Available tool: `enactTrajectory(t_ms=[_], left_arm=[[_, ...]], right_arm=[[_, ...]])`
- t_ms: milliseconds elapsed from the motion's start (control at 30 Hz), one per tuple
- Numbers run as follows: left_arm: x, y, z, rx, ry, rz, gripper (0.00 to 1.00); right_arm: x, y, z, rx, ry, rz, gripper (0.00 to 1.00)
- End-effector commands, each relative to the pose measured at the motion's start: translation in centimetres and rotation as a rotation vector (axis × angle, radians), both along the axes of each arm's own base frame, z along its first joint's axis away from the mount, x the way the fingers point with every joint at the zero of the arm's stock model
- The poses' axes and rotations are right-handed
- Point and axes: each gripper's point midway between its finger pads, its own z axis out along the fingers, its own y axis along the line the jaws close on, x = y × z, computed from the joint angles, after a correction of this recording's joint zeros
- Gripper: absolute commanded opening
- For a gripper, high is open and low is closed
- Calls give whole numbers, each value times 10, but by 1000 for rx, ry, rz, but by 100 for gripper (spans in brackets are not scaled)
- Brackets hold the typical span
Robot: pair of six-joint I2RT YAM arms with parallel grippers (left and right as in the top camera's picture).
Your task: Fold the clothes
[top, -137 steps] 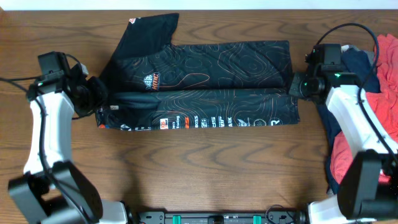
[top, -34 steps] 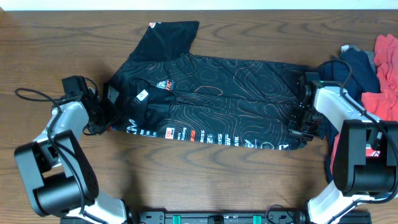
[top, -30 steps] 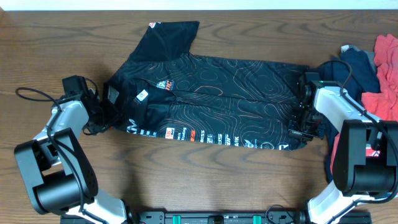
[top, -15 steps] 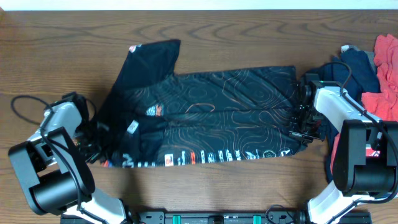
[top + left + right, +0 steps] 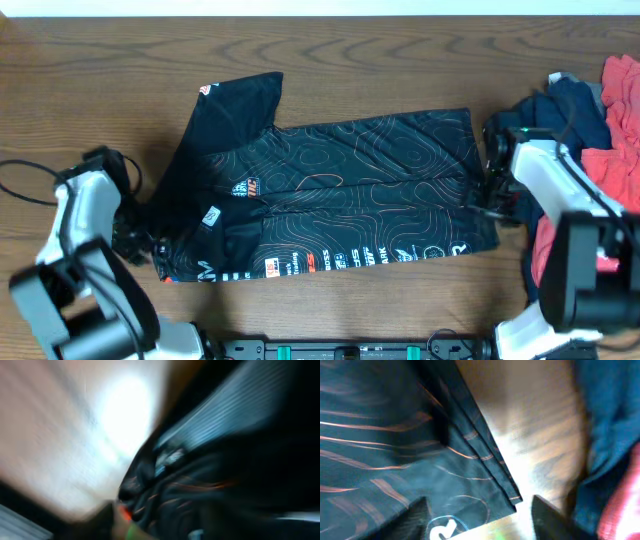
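Note:
A black jersey point(image 5: 330, 190) with orange contour lines lies folded lengthwise across the table, one sleeve pointing to the back left. My left gripper point(image 5: 140, 243) is at its front left corner. The left wrist view is blurred and shows only dark cloth point(image 5: 240, 475) against the wood, so its jaws are unreadable. My right gripper point(image 5: 487, 205) hangs over the right hem. In the right wrist view its fingers point(image 5: 417, 517) stand apart, so the right gripper point(image 5: 480, 520) is open. The hem corner point(image 5: 505, 497) lies flat between them, not pinched.
A heap of other clothes sits at the right edge: a navy piece point(image 5: 570, 105) and red pieces point(image 5: 600, 190). The navy cloth point(image 5: 612, 420) lies close beside the right gripper. A black cable point(image 5: 25, 185) loops on my left arm at the far left.
The jersey has slid toward the table's front and lies flatter. The left arm moved toward the front. The right arm stayed at the hem.

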Motion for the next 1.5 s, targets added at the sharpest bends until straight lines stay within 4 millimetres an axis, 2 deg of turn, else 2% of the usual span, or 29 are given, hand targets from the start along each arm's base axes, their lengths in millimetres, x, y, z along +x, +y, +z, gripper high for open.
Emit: enactTrajectory(t_ms=[0,67,133,300,433,600,700,833,1000,1067,1200,1333,1467], left_arm=[[48,4,34,7,-255,-21,82],[82,-3,49,-23,-431,-121,87],[115,-10,62,-28,-579,-207,87],[172,-38,76,-2,-751,-419,88],[213,-62,72,30,-814,-584,94],[256,-69,55,57,-848,-622,95],[276,-65,38,72,-867,-625,95],[289,-50,16,155,-853,-604,95],[293,-49,-13,152,-825,-617,95],[291,-53,-23,134,-809,-623,95],[284,-74,-33,68,-785,-655,94],[275,-94,-40,34,-743,-692,88],[272,-103,-42,21,-728,-708,68]], right_arm=[[32,8,40,50,-192,26,69],[40,15,51,90,-255,44,71],[45,21,59,122,-294,60,71],[46,31,64,176,-317,75,72],[44,31,64,176,-309,74,72],[39,31,63,177,-287,87,72],[36,31,62,177,-277,86,72],[35,31,62,178,-270,85,72],[35,31,62,178,-271,84,72],[36,31,62,178,-274,85,72],[39,31,63,177,-287,87,75],[47,31,64,179,-319,92,77],[53,37,66,209,-346,132,77]])
